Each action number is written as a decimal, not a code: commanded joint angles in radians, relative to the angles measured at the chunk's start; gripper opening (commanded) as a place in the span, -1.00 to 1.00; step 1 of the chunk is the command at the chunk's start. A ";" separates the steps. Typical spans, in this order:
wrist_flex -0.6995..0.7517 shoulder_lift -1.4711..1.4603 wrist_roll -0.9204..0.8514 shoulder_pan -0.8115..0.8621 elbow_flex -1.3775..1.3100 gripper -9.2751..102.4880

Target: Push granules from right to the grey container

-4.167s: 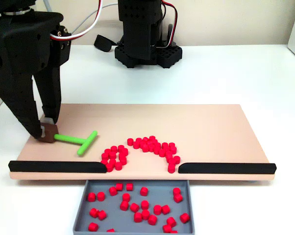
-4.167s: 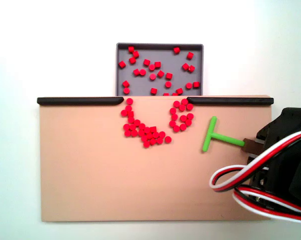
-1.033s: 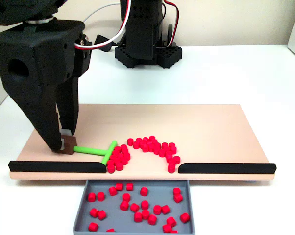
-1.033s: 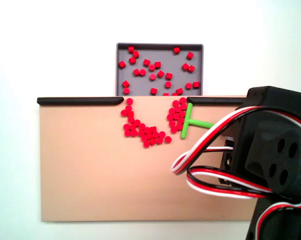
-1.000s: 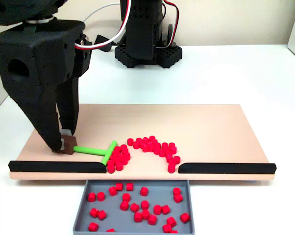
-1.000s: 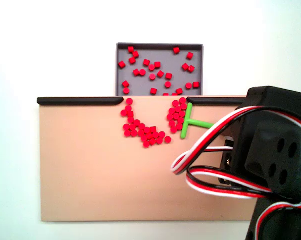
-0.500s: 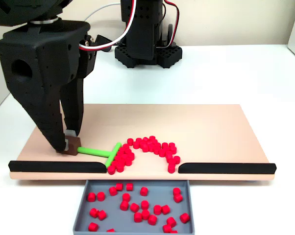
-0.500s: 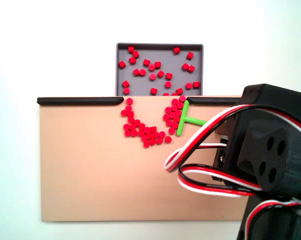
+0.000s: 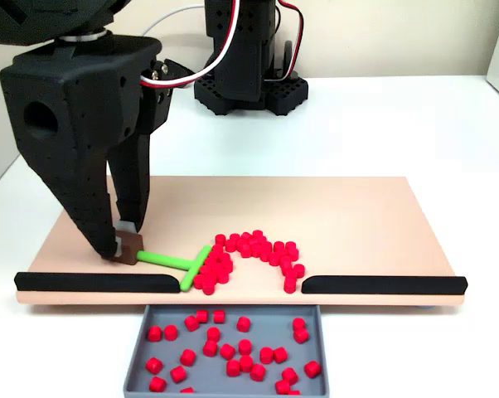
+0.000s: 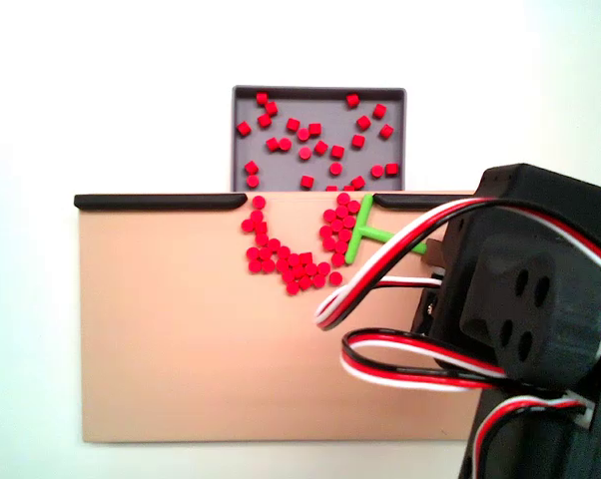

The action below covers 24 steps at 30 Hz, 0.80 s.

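front fixed view:
gripper: clamping the brown end block of the green T-pusher, jaws closed on it, tips riding just above the tan board.
pusher: advancing toward the gap between the black strips; crossbar further right than half a second ago, now pressing into the left lobe of the granules.
granules on board: left clump compacting, squeezed against the crossbar and shifting right toward the gap; arc on the right not moving.
grey container: sitting below the board edge, just under the gap; loose granules inside, seemingly one or two more on its left side than a second ago.

top-down fixed view:
gripper: hiding under the arm body and wiring, grip not readable here.
T-pusher: crossbar tilting, upper end touching the end of the right-hand black strip, stem running off under the cables.
granules: clump beside the crossbar bunching leftward in this view, closing on the V-shaped line below the gap.
grey container: lying above the board edge, granules scattered across its floor.

meaning for task:
progress: sweeping working, but partial; many granules remaining on the board.
risk: pushing mostly sideways along the edge, so the clump likely merging with the other arc rather than dropping.
next: probably needing a component of motion toward the container.
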 commanded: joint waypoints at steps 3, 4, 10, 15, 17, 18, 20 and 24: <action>0.003 0.009 0.012 0.006 -0.032 -0.84; 0.003 0.009 0.014 0.006 -0.032 -0.84; 0.005 0.009 0.025 0.006 -0.032 -0.84; 0.005 0.009 0.038 0.006 -0.032 -0.84; 0.005 0.011 0.043 0.003 -0.032 -0.84; 0.005 0.011 0.046 0.003 -0.032 -0.84; 0.005 0.011 0.048 0.002 -0.031 -0.84; 0.005 0.012 0.058 -0.005 -0.031 -0.84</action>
